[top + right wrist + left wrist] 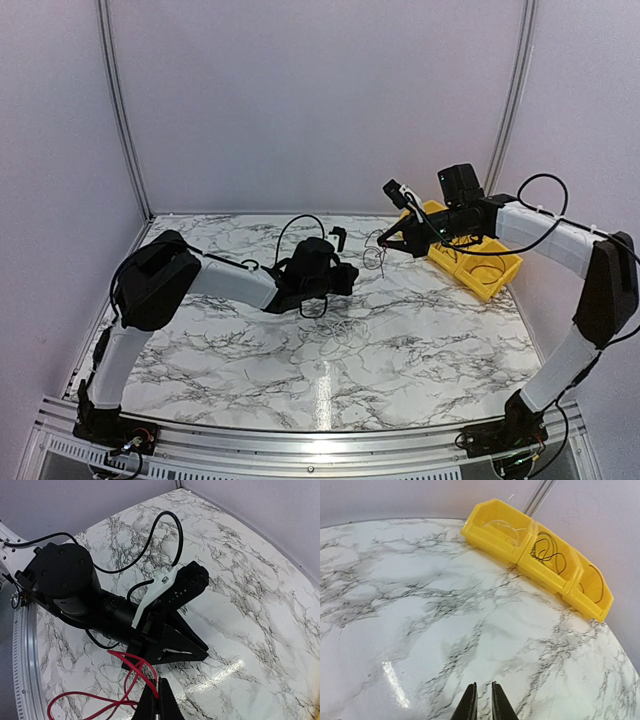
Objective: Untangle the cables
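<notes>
We've got the right claw (pixel 156 690) pinched tight on a red cable (pixel 135 666), which dangles over the table (pixel 430 340) near its middle. The left claw (pixel 483 702) is narrow, just a slit between the tips, and we see nothing in it. More cables (pixel 345 330) lie on the marble at its 6 o'clock. Out at 2 o'clock, the bins (pixel 495 532) hold white, black and dark reddish cables (pixel 547 550).

Red cable (pixel 134 665), 3 yellow bins (pixel 495 539), white black-veined marble table (pixel 420 620); binned wires (pixel 547 550) seemingly white, black and dark reddish.
</notes>
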Available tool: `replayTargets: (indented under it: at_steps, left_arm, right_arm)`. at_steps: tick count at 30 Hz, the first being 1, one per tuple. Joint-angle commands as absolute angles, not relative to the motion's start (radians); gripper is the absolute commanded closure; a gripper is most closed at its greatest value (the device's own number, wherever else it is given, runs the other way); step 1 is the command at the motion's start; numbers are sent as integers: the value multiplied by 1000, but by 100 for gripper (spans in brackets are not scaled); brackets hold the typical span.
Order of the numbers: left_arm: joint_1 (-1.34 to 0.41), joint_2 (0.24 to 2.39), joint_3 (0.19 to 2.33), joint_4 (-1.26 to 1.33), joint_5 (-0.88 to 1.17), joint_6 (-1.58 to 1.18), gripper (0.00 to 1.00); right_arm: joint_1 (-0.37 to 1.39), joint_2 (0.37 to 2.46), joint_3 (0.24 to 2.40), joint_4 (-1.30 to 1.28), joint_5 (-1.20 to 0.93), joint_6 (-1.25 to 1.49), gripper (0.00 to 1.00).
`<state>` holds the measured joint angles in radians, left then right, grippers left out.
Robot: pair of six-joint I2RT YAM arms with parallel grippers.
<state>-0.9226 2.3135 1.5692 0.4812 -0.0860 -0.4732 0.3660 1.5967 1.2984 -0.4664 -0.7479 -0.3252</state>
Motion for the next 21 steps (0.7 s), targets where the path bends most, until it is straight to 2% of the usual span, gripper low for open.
replayTargets:
  at_steps: [1,8,12,15,18,21]
  left_arm:
    - [-914,2302,1545,536,-132,-487,89]
    - [-901,2264,1470,590,-136,-524,86]
    - [-903,2162,1334,674,-160,-525,69]
    - [-903,2080,1214,789,-139,-528,59]
    - [-904,2033,1112,976,-34,-525,50]
    - [-907,2040,1127,1059,85,-561,45]
  right_arm:
    - [367,1603,1317,-447,-785,-310,100]
    - [367,1574,1319,-452,-781,-326,100]
    - [362,1583,1315,-449,-745,-330,100]
    - [363,1584,1315,-448,-715,-337,100]
    - [363,1585,1314,-445,-701,-340,100]
    - [364,1588,1313,-443,-694,-340,100]
